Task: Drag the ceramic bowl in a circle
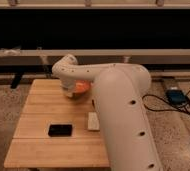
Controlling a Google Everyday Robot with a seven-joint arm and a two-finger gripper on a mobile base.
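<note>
The ceramic bowl (82, 89), orange and glossy, sits at the back middle of the wooden table (38, 107). Only its right part shows, because the end of my white arm covers the rest. My gripper (69, 92) comes down on the bowl's left rim and is shut on it. The big white arm link fills the right half of the view and hides the table's right side.
A flat black object (60, 130) lies on the table's front left. A small white object (93, 121) lies beside the arm near the middle. A blue box (176, 96) and cables lie on the floor at the right. A dark wall with rails runs behind.
</note>
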